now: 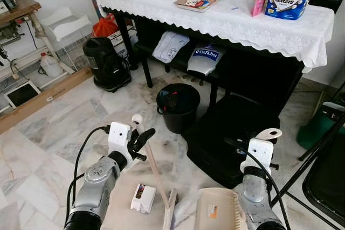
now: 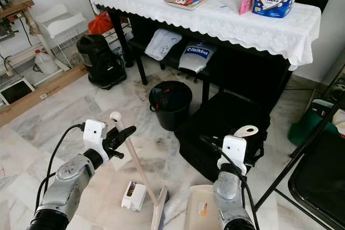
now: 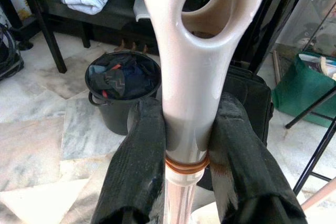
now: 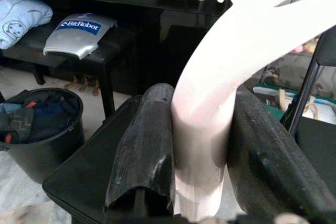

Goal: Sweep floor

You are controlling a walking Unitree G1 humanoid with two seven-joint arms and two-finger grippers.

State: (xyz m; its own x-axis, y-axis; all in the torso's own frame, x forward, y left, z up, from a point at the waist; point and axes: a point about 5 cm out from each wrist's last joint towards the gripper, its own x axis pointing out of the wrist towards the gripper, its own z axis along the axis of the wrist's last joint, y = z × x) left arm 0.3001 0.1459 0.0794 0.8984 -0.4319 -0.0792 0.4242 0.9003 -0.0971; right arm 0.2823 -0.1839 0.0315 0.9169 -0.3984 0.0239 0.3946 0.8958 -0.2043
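Observation:
My left gripper (image 1: 141,139) is shut on the broom handle (image 1: 154,169), a pale stick with a looped top (image 3: 210,3), slanting down to the broom head (image 1: 170,214) on the marble floor. Both black fingers (image 3: 137,166) clamp the handle just under the loop. My right gripper (image 4: 199,145) is shut on the cream dustpan handle (image 4: 247,45), whose looped end (image 1: 269,133) rises above the wrist. The dustpan (image 1: 215,208) rests on the floor beside the broom head. A small white carton (image 1: 143,198) lies on the floor left of the broom head.
A black bin (image 1: 178,106) full of cloth stands ahead, a black case (image 1: 232,138) to its right. Behind is a piano with a lace cover (image 1: 226,20) and a bench (image 1: 178,57). A black appliance (image 1: 105,63) stands left, folding chair legs (image 1: 318,154) right.

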